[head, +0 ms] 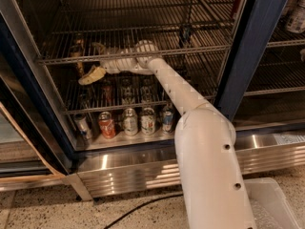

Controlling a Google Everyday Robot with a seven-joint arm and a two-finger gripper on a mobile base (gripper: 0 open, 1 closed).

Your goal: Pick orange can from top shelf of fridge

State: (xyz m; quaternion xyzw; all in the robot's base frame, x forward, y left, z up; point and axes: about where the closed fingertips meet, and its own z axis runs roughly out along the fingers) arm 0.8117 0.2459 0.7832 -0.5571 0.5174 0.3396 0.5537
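Red can (106, 125), white-and-green cans (129, 121), black cable (138, 208)

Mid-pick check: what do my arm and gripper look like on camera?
The arm is smooth, white and tubular with thick rounded joints and small dark dots on its lower segment. The gripper, inside the fridge at left, is pale yellow-tan.

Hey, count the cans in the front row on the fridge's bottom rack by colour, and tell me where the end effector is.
Silver can: 1
Red can: 1
White-and-green cans: 2
Blue cans: 2
Total: 6
End effector: far left, just under the front bar of the rack above the orange can.
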